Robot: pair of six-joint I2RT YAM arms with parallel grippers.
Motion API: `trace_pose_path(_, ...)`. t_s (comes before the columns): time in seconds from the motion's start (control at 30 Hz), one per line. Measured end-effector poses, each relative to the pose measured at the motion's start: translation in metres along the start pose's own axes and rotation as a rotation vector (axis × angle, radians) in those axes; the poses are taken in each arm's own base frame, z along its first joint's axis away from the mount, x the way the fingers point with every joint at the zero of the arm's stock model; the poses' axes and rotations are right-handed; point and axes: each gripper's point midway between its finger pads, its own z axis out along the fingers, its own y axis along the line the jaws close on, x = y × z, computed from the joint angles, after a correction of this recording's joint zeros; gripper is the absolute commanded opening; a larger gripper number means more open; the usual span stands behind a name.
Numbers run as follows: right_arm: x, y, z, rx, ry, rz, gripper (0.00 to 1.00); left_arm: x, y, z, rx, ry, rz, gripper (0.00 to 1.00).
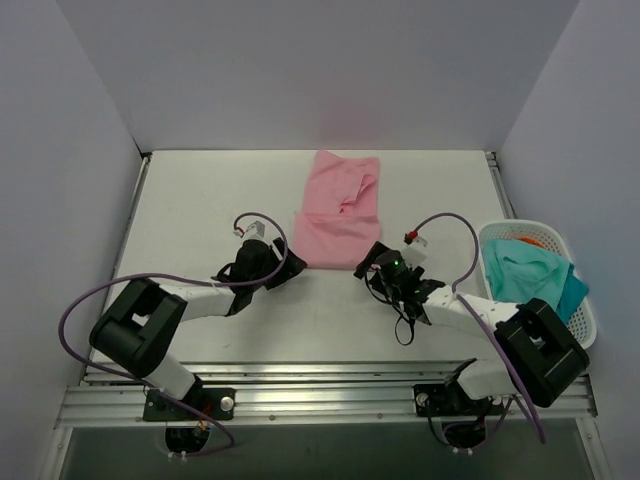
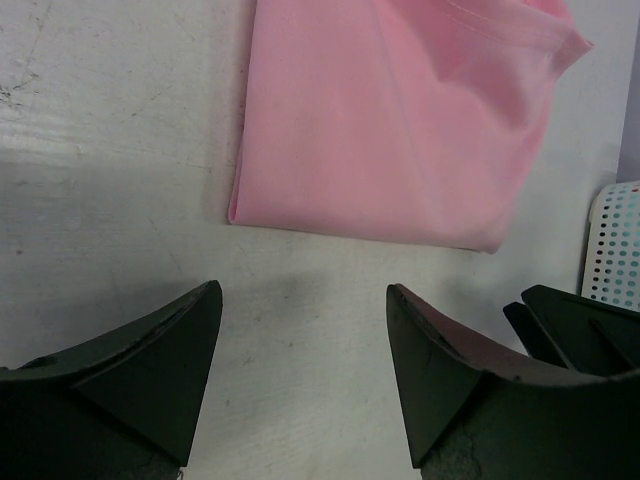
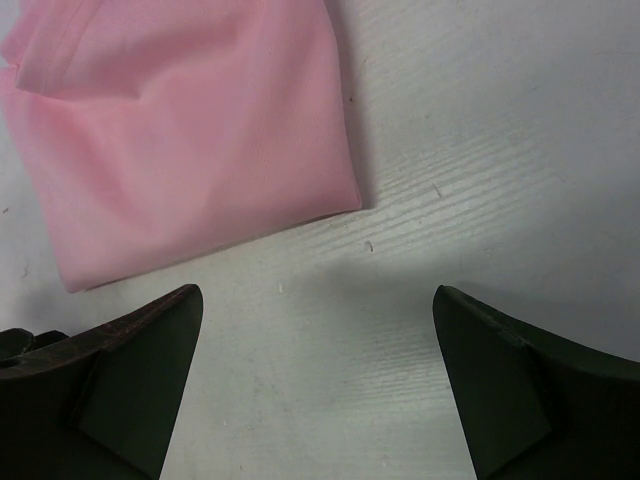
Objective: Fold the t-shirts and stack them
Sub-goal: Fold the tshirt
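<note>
A light pink t-shirt [image 1: 338, 210] lies partly folded in the middle of the white table, its far part rumpled. It also shows in the left wrist view [image 2: 400, 120] and the right wrist view [image 3: 180, 130]. My left gripper [image 1: 290, 266] is open and empty, just off the shirt's near left corner [image 2: 303, 288]. My right gripper [image 1: 366, 262] is open and empty, just off the shirt's near right corner [image 3: 318, 290]. Neither touches the cloth. More shirts, teal [image 1: 525, 272] and orange [image 1: 528, 240], lie in a basket.
A white plastic basket [image 1: 590, 310] stands at the table's right edge, beside my right arm; its corner shows in the left wrist view [image 2: 612, 245]. Grey walls close in the table at back and sides. Bare table lies left of the pink shirt.
</note>
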Motion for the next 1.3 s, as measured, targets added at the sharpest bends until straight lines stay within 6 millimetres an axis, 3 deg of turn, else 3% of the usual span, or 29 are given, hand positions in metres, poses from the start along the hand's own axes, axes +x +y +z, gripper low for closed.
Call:
trace_pose_path(0.2,0.008,0.001,0.021,0.029,0.02,-0.008,0.92,0.004,0.005,0.019,-0.012,0.002,-0.038,0.75)
trace_pose_path(0.53,-0.005,0.025,0.05,-0.031,-0.009,0.034,0.77,-0.004,-0.004,0.035,0.015,-0.032,-0.062,0.75)
trace_pose_path(0.73,-0.007,0.023,0.054,-0.033,-0.006,0.039,0.61,-0.008,-0.004,0.038,0.009,-0.053,-0.072,0.74)
trace_pose_path(0.87,-0.007,0.019,0.055,-0.025,0.006,0.036,0.41,-0.01,-0.001,0.04,-0.003,-0.068,-0.079,0.72)
trace_pose_path(1.0,-0.006,0.016,0.055,-0.02,0.014,0.035,0.32,-0.012,0.001,0.042,-0.011,-0.084,-0.085,0.66)
trace_pose_path(1.13,-0.006,0.016,0.055,-0.02,0.016,0.036,0.27,-0.012,0.005,0.045,-0.021,-0.093,-0.093,0.5)
trace_pose_path(1.3,-0.006,0.015,0.056,-0.02,0.018,0.037,0.23,-0.012,0.007,0.052,-0.023,-0.097,-0.093,0.43)
